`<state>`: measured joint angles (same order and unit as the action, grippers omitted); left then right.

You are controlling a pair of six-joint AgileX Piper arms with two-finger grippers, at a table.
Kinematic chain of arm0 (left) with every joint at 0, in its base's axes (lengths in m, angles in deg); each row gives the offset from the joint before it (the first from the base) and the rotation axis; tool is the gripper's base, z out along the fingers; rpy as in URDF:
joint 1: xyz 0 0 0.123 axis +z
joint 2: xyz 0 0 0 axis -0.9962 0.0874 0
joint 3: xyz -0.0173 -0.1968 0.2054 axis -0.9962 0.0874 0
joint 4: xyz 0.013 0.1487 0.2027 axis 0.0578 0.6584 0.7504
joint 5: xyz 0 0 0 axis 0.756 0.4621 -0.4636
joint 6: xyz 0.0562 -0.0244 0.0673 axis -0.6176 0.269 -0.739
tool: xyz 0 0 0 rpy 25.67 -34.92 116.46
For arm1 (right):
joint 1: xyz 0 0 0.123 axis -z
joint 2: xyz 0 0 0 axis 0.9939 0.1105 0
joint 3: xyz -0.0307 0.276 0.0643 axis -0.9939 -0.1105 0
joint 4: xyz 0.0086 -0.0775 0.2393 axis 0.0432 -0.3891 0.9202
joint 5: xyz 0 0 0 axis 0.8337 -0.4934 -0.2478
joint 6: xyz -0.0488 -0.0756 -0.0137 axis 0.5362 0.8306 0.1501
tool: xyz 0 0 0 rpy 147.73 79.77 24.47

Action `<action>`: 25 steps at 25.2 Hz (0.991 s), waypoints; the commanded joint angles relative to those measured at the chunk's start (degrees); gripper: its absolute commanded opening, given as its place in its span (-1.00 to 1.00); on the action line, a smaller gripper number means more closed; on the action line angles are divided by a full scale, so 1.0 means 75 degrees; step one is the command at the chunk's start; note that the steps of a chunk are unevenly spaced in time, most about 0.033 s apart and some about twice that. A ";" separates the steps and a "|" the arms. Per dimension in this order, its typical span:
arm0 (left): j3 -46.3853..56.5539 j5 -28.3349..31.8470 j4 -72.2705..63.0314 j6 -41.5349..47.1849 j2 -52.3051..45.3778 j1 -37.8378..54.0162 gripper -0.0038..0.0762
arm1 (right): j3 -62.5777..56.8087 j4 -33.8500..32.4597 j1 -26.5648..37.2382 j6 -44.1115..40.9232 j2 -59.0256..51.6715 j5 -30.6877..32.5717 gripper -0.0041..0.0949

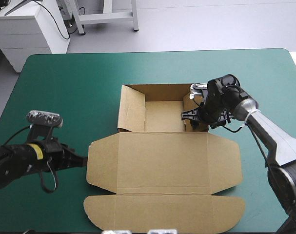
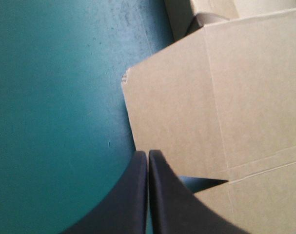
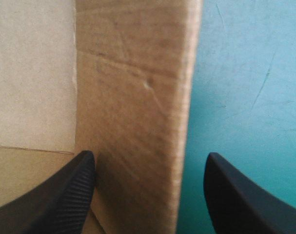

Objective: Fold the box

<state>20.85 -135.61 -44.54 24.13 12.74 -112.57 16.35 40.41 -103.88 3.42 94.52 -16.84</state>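
The brown box (image 1: 162, 161) lies mid-table. Its tray (image 1: 162, 116) at the far side has left, back and right walls raised, and the lid lies flat toward the near edge. My left gripper (image 1: 83, 159) is shut and low on the cover, its tip at the lid's left flap (image 2: 177, 112); in its wrist view the gripper (image 2: 148, 153) forms one pointed arch at that flap's edge. My right gripper (image 1: 192, 119) is open over the tray's right wall. In its wrist view the gripper (image 3: 150, 155) straddles that wall (image 3: 138, 87), one finger inside the tray, one outside.
The teal-green cover (image 1: 65, 83) shows broadly left of and beyond the box, with a narrower strip on the right. The lid's front flap (image 1: 162, 212) reaches close to the table's near edge.
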 commanded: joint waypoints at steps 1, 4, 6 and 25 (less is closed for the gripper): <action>0.0832 0.0897 0.0000 0.0066 -0.0894 -0.0057 -0.92 | 0.0142 0.0012 0.0041 0.0109 -0.0288 -0.0214 0.27; 0.1883 0.1622 0.0000 0.0066 -0.1761 -0.0057 -0.92 | 0.0142 0.0012 0.0041 0.0332 -0.0220 -0.0179 0.21; 0.2531 0.2185 0.0042 0.0052 -0.2347 -0.0057 -0.92 | 0.0142 0.0047 0.0041 0.0501 -0.0166 -0.0161 0.01; 0.4210 0.3109 0.0669 0.0067 -0.4517 -0.0057 -0.92 | 0.3723 -0.2858 0.1900 0.1134 -0.1019 0.1055 -0.96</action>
<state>53.77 -116.37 -39.83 24.13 -21.68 -112.57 41.52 25.51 -94.77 11.45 90.05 -9.59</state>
